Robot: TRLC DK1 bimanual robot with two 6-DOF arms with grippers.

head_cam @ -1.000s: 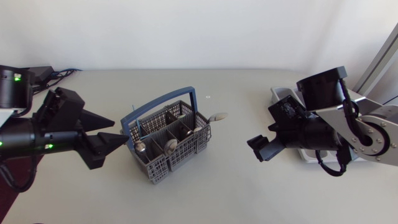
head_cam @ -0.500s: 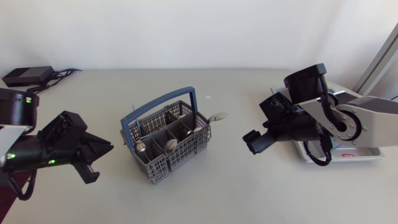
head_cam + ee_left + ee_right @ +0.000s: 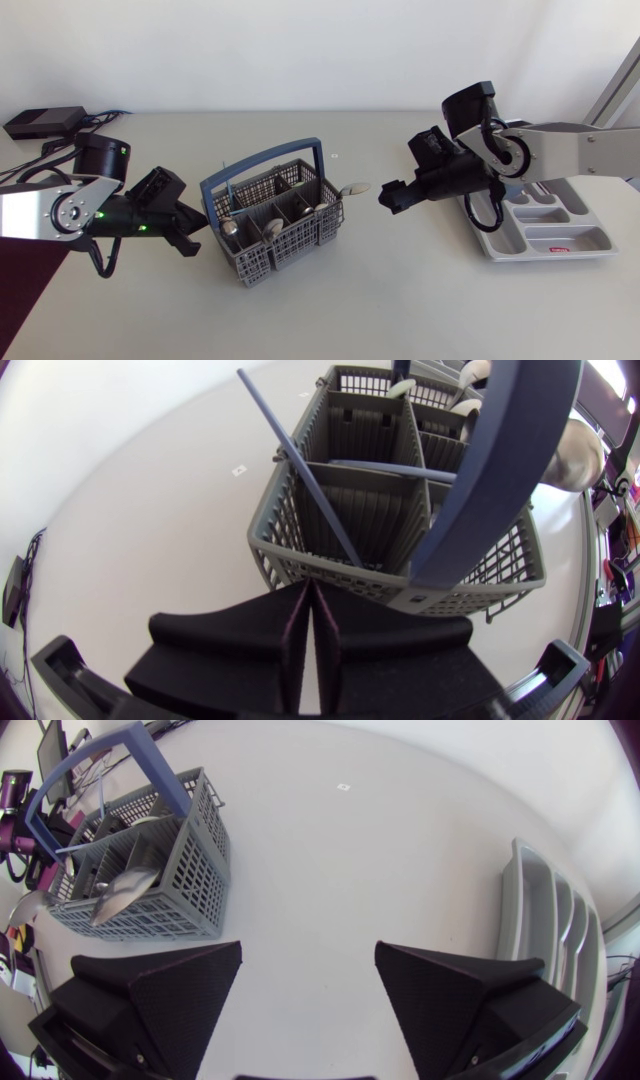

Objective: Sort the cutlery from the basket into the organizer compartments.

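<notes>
1. A grey slotted basket [image 3: 272, 232] with a blue hoop handle [image 3: 262, 163] is sitting on the table [image 3: 330, 300], a little toward 9 o'clock from the middle.
2. Several spoons [image 3: 228, 228] are standing in its compartments, bowls upward. One spoon bowl [image 3: 351, 187] is poking out past the rim on the 3 o'clock side.
3. A thin blue rod [image 3: 305, 480] is leaning slantwise across one compartment. What it belongs to is hard to say.
4. The grey organizer [image 3: 590, 243] is lying out at 3 o'clock, well apart from the basket. Its long compartments are showing pale, and I cannot tell whether any cutlery is lying in them. The right arm is covering its 9 o'clock end.
5. The left claw [image 3: 192, 232] is sitting low at the basket's 9 o'clock side with its fingers pressed flat together, gripping nothing. Its tips are pointing at the basket's wall. Whether they are touching it, I cannot tell.
6. The right claw [image 3: 392, 195] is hanging between basket and organizer at about 2 o'clock from the basket, with its fingers spread wide and nothing between them.
7. The spoon handles are hiding down inside the basket walls, so the exact count is not clear.
</notes>
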